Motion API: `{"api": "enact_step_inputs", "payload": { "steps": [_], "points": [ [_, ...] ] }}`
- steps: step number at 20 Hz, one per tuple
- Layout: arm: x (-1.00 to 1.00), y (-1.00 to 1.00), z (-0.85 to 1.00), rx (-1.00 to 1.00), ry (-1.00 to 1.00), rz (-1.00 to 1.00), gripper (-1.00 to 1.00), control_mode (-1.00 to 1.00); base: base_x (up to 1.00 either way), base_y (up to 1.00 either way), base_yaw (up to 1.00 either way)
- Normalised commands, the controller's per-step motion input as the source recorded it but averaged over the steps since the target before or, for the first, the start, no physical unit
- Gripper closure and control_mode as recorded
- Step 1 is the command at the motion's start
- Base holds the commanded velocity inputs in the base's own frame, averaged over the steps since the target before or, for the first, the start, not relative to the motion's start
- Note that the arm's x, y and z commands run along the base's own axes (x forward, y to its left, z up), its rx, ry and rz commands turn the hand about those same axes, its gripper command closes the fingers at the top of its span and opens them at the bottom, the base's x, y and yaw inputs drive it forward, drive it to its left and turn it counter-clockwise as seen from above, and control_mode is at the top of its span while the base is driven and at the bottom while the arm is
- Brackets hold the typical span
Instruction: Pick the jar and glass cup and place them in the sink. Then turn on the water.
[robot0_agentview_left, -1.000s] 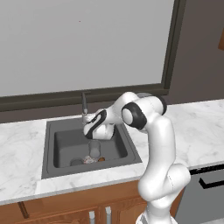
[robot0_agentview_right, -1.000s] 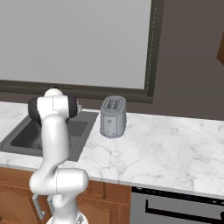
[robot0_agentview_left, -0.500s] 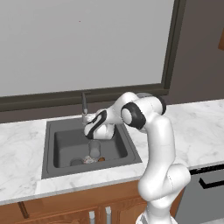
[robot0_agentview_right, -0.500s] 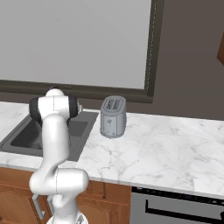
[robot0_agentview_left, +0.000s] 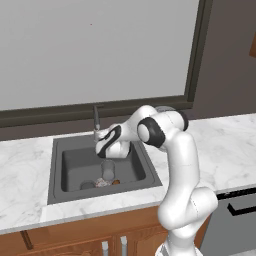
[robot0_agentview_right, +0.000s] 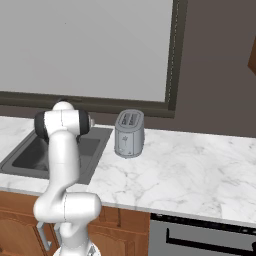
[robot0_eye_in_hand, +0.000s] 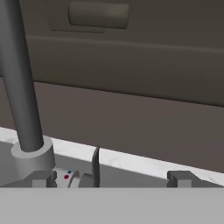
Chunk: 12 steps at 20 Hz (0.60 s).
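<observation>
The sink (robot0_agentview_left: 70, 162) is seen as a dark grey basin set into the marble counter (robot0_agentview_left: 22, 170), below a large window (robot0_agentview_left: 95, 50). In the left base view the cup (robot0_agentview_left: 108, 170) stands upright on the basin floor, near the front wall. Just in front of it, small brown and pale bits (robot0_agentview_left: 103, 183) are seen on the floor; whether these belong to the jar cannot be told. A round drain (robot0_agentview_left: 87, 185) lies to their left.

The faucet (robot0_agentview_left: 96, 120) rises as a slim dark post from the back rim of the sink. In the hand view its post (robot0_eye_in_hand: 19, 83) is seen close up at the left, set on a grey base collar (robot0_eye_in_hand: 33, 159) with red and blue dots beside it, and a thin dark lever (robot0_eye_in_hand: 95, 168) stands upright just right of that.

The gripper (robot0_eye_in_hand: 109, 178) is held right at the faucet base, over the back of the basin. Its fingertips (robot0_eye_in_hand: 43, 178) are spread wide apart, with the lever between them, and nothing is gripped. No contact with the lever can be made out.

In the right base view a silver toaster (robot0_agentview_right: 129, 133) stands on the counter just right of the sink.
</observation>
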Motion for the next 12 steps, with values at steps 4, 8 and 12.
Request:
{"api": "enact_step_inputs", "payload": {
  "steps": [4,8,12],
  "points": [
    [0.05,0.1,-0.01,0.0,0.0,0.0,-1.0,-1.0,0.0,0.0,0.0],
    [0.05,0.1,-0.01,0.0,0.0,0.0,-1.0,-1.0,0.0,0.0,0.0],
    [0.09,0.07,-0.01,0.0,0.0,0.0,-1.0,-1.0,0.0,0.0,0.0]
  ]
}}
